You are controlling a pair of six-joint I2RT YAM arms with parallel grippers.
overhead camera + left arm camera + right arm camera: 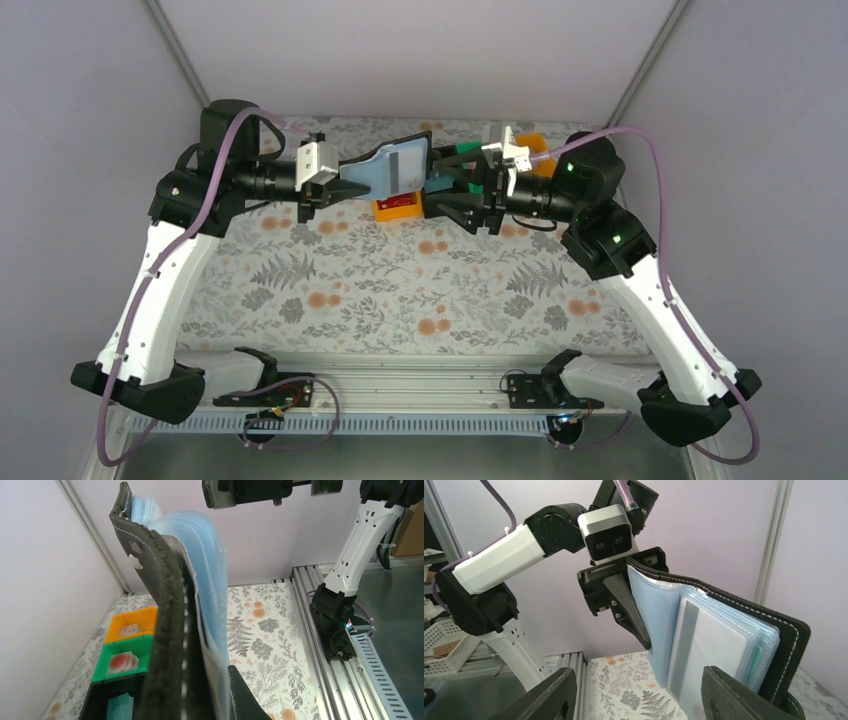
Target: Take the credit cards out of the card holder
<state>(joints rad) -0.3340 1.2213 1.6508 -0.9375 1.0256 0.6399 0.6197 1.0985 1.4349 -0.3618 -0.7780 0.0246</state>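
Observation:
The card holder hangs open in the air above the back of the table, black cover outside and pale blue sleeves inside. My left gripper is shut on its left end; in the left wrist view the holder stands edge-on, hiding one finger. In the right wrist view a pale credit card with a grey stripe lies inside a clear sleeve. My right gripper is open just in front of the holder, its right finger still short of the card and the left finger well apart.
Below the holder stand small bins: orange, green and black, each with cards inside. Another orange bin sits behind the right arm. The floral mat covers the table, and an aluminium rail runs along its near edge.

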